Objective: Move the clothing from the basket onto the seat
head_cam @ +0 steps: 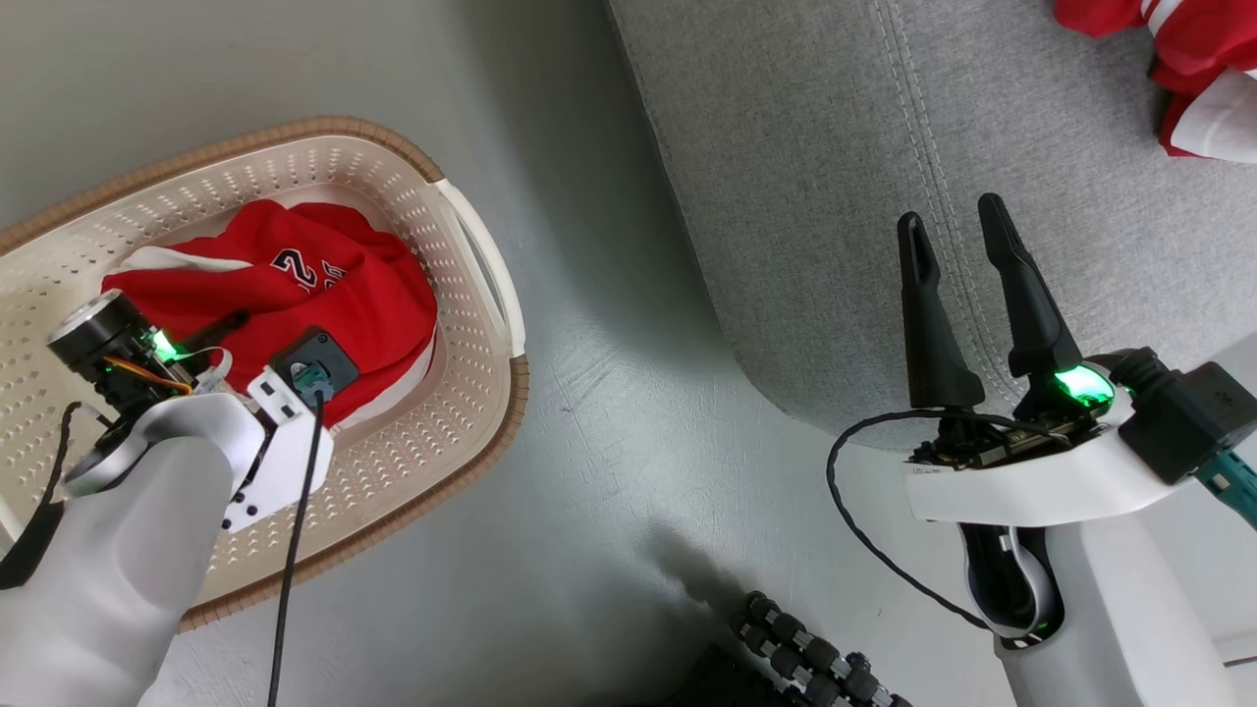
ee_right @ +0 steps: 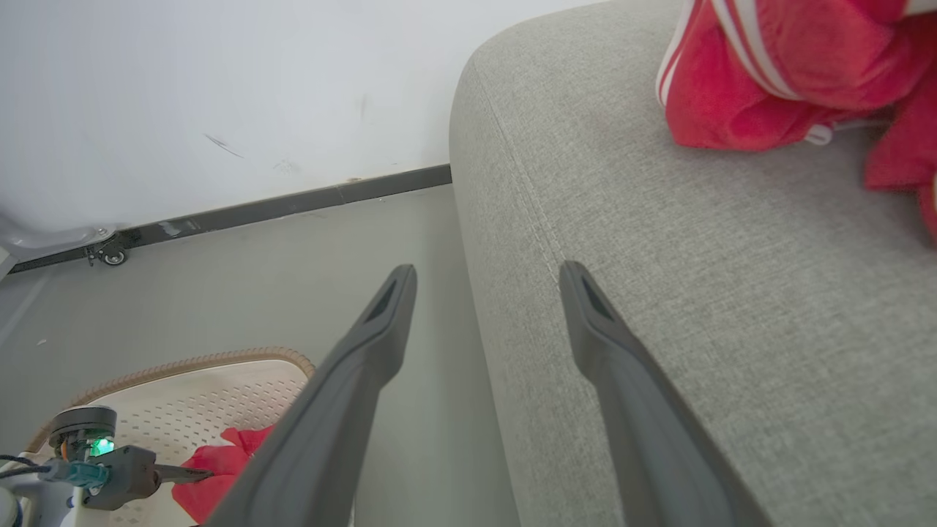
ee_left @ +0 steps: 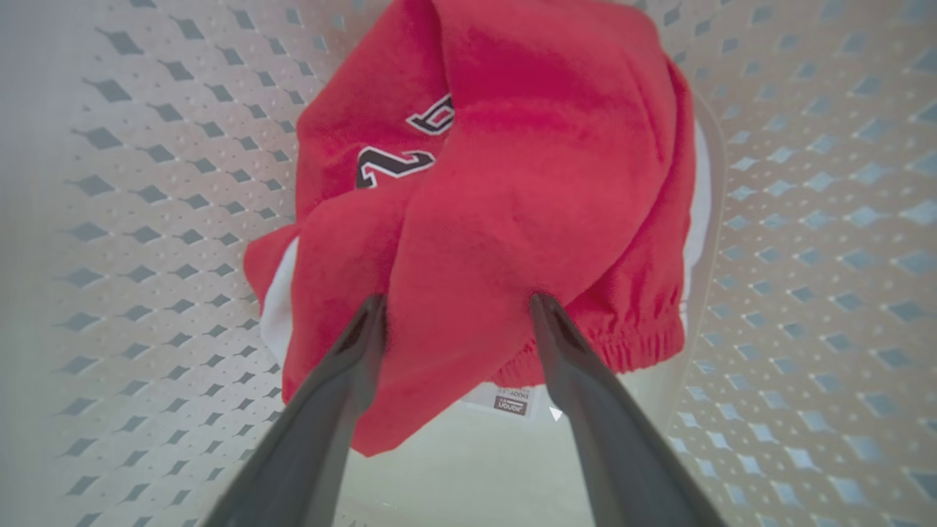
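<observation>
Left pincer (ee_left: 457, 300) is down inside the cream-white perforated plastic laundry basket (head_cam: 432, 206), jaws wide apart. Its tips straddle a raised fold of the crumpled red soft-fabric sports garment (ee_left: 512, 183), nothing clamped yet. Right pincer (head_cam: 949, 211) also spread apart, empty, hovering over the near edge of the large light-grey upholstered sofa seat (head_cam: 805, 177). Garment sits mid-basket; basket on the floor (head_cam: 609, 393), left of the seat. Probably light and limp, will sag and drape when lifted; not fragile, not slippery. Best hold: the bunched fold between the tips, or the thick gathered hem. Look: red, white side panel, dark number with white outline, elastic hem. Second red garment (ee_right: 768, 73), white-striped, already lies far right on the seat.
</observation>
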Robot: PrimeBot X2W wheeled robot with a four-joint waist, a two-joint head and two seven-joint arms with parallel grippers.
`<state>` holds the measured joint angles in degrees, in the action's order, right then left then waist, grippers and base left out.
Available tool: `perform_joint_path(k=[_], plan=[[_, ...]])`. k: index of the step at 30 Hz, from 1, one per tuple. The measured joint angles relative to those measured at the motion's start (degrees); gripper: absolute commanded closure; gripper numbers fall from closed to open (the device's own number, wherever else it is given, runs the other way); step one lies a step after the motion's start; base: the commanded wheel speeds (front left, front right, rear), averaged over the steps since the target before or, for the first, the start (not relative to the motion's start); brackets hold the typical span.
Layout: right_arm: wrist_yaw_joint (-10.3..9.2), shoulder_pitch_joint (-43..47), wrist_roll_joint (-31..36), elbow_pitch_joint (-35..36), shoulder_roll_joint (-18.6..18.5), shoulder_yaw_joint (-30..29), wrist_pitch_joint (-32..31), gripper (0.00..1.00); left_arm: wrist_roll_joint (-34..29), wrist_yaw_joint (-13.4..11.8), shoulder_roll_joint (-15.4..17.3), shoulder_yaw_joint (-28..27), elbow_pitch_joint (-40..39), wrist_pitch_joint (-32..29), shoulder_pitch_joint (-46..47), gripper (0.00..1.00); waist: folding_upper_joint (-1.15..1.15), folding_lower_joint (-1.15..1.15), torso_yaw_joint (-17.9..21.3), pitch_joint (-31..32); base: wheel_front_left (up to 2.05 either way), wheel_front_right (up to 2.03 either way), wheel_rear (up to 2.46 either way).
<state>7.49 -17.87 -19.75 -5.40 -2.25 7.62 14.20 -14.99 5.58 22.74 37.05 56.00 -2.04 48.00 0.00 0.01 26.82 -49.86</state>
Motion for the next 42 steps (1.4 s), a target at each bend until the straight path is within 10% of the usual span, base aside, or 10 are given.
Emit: perform_joint_path(k=[8,9,10,13,42], plan=[[0.0,-0.12,0.0,0.22,0.0,-0.42,0.01,0.0,-0.51,0.51,-2.53,1.38,1.74,-1.05,0.93,0.0,0.0,0.0,-0.29,-0.72,0.0,0.0,0.0],[0.0,-0.17,0.0,0.23,0.0,-0.43,0.01,0.0,-0.49,0.51,-2.79,1.44,1.82,-1.03,1.07,0.08,0.0,0.0,-0.33,-0.78,0.0,0.0,0.0],[0.0,-0.3,0.0,0.26,0.0,-0.44,0.01,0.0,-0.48,0.52,-2.98,1.44,1.83,-0.87,1.16,0.44,0.0,0.0,-0.37,-0.82,0.0,0.0,0.0],[0.0,-1.21,0.0,0.45,0.0,-0.46,0.01,0.0,-0.47,0.52,-3.27,1.43,2.07,-0.16,1.19,1.0,0.0,0.0,-0.41,-0.86,0.0,0.0,0.0],[0.0,-5.91,-0.9,-0.07,-0.02,-0.62,0.27,0.0,2.37,-2.78,-5.57,0.47,1.11,13.25,-0.26,1.0,0.0,0.0,-3.82,4.11,0.0,0.0,0.0]])
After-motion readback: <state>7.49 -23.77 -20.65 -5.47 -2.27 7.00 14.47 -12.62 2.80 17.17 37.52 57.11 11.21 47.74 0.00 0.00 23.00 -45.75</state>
